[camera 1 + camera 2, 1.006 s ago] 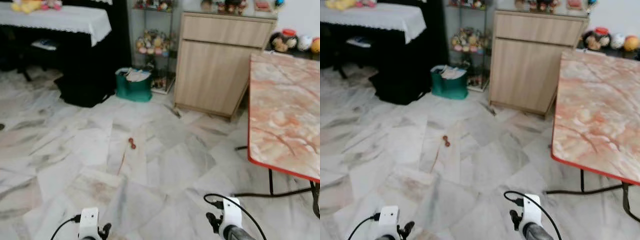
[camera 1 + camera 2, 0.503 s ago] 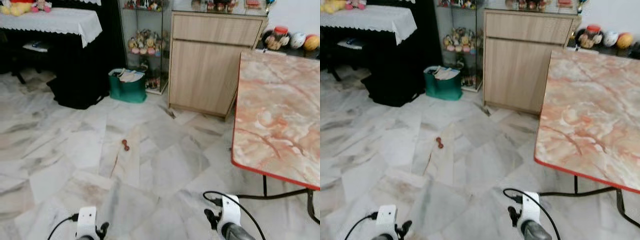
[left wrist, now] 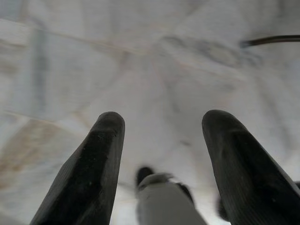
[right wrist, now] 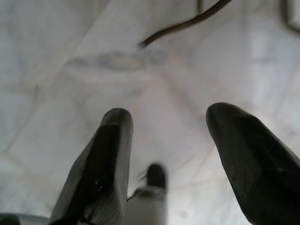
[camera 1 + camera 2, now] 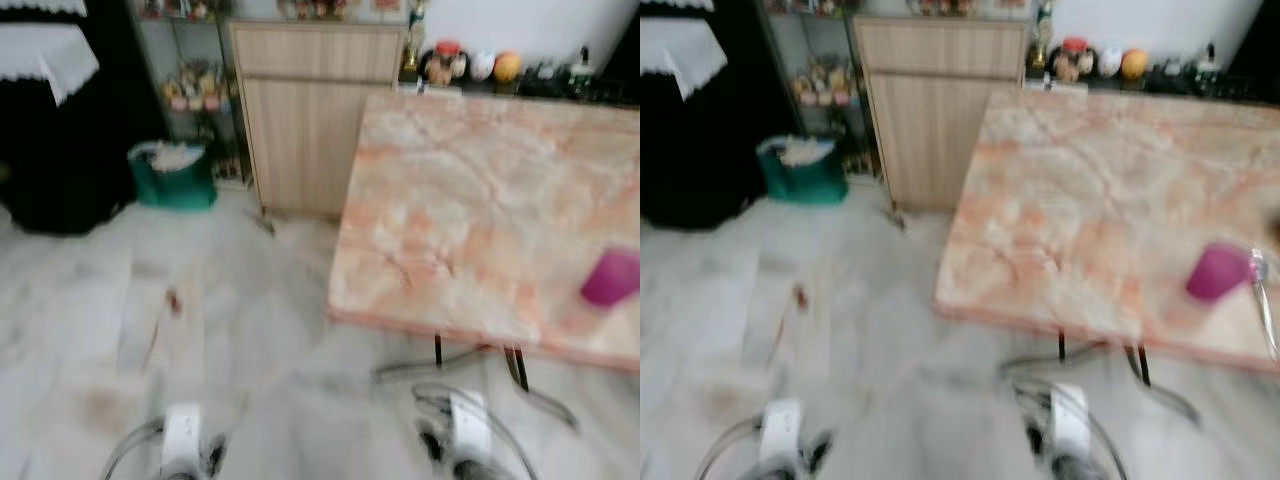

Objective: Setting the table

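A pink marble-patterned table with a red edge stands ahead on the right. On its near right corner sits a purple cup, with a silvery utensil beside it. Both arms hang low at the bottom of the head views. My left gripper is open over the marble floor with nothing between its fingers. My right gripper is open too, above floor tiles and a dark table leg. The head views are blurred.
A wooden cabinet stands against the far wall beside the table, with a green bin to its left. A black piano with a white cloth is at the far left. Small toys line a shelf behind the table.
The camera has swung right, so the table now lies closer to the middle and its purple cup has come into view. Both arms still hang low.
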Available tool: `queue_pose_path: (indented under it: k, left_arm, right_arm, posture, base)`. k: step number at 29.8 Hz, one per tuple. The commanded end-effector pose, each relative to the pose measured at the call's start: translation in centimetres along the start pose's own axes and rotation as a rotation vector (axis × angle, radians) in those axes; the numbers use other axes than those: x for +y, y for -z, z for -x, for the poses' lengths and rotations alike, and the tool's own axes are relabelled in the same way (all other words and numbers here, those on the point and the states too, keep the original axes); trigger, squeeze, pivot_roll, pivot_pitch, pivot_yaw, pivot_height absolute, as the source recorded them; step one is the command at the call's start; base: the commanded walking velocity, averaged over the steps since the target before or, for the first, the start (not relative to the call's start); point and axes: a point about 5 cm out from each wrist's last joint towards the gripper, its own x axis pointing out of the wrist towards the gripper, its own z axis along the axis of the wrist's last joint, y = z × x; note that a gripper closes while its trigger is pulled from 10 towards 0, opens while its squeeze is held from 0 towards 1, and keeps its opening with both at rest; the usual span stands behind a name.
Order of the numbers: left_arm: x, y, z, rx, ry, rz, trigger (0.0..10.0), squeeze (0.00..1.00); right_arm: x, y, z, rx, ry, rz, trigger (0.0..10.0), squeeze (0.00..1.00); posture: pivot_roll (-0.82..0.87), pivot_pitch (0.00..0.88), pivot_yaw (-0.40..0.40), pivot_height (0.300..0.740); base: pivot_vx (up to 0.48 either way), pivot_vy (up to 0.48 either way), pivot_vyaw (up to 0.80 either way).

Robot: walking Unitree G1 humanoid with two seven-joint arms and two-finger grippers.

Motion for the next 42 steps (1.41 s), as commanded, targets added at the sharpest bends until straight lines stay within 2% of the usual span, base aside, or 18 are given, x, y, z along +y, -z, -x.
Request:
queue_pose_path:
  k: [1,11,21,26,30,39,42]
  left_arm:
    - [1.18,0.42,0.26,0.017,-0.032,-0.007,10.0,0.0]
    - [1.02,0.44,0.24,0.017,-0.029,-0.003,10.0,0.0]
    - [0.98,0.54,0.26,0.021,-0.028,-0.006,10.0,0.0]
    - [1.0,0.53,0.26,0.02,-0.032,0.002,10.0,0.0]
    - [1.01,0.48,0.24,0.02,-0.031,0.0,10.0,0.0]
    - [1.01,0.56,0.28,0.018,-0.033,0.001,10.0,0.0]
    - [1.16,0.57,0.32,0.017,-0.035,0.0,10.0,0.0]
  right_arm:
    - [0.85,-0.22,-0.16,-0.007,-0.017,-0.013,10.0,0.0]
    - [0.85,-0.15,-0.15,-0.003,-0.017,-0.018,10.0,0.0]
    - [0.9,-0.04,-0.15,0.007,-0.021,-0.01,10.0,0.0]
    - [0.9,-0.07,-0.16,0.008,-0.023,-0.003,10.0,0.0]
    - [0.9,-0.12,-0.17,0.008,-0.026,0.001,10.0,0.0]
    - [0.91,-0.29,-0.18,0.0,-0.028,0.005,10.0,0.0]
    - [1.08,-0.37,-0.21,0.002,-0.042,0.032,10.0,0.0]
  posture:
    - [0.01,0.0,0.009,0.731]
    - [0.01,0.0,0.01,0.731]
    - [0.0,0.0,0.009,0.731]
    - [0.01,0.0,0.008,0.727]
    - [0.01,0.0,0.006,0.701]
    - [0.01,0.0,0.009,0.701]
    - [0.01,0.0,0.018,0.701]
  base:
    - [0.0,-0.48,0.0]
    - [0.0,-0.48,0.0]
    - [0.0,-0.464,-0.53]
    - [0.0,0.0,-0.47]
    - [0.0,0.0,-0.31]
    - [0.0,0.0,0.0]
    - [0.0,0.0,0.0]
